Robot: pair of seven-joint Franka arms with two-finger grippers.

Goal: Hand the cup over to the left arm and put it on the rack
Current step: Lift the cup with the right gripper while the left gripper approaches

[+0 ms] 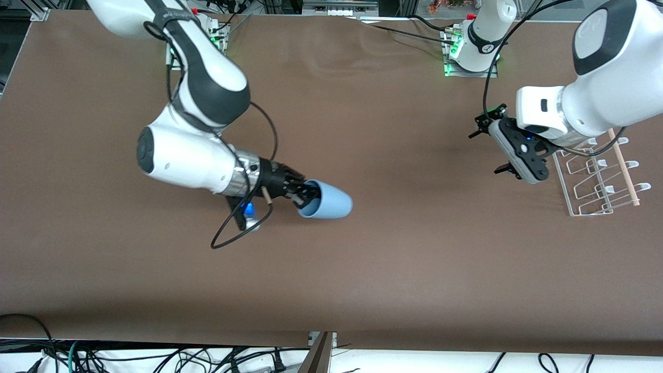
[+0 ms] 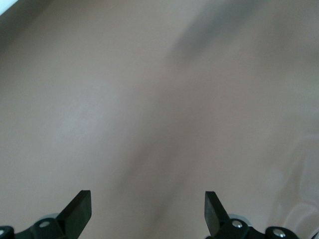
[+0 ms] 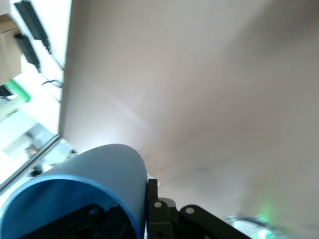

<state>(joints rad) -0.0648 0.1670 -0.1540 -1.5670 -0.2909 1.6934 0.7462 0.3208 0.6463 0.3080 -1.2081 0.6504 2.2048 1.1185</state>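
Cup [image 1: 331,202] hangs over mid-table in the right gripper [image 1: 305,196], one finger inside its rim, lying sideways with its closed base toward the left gripper [image 1: 492,150], which waits wide beside the rack [image 1: 601,176].

Wide brown table [image 1: 362,269], matte, faintly wrinkled near the top edge. Metal framing [image 1: 39,13] at one upper corner. Tangled black cables [image 1: 207,360] over a pale floor below the near edge. Green lights [image 1: 449,65] glowing along the top.
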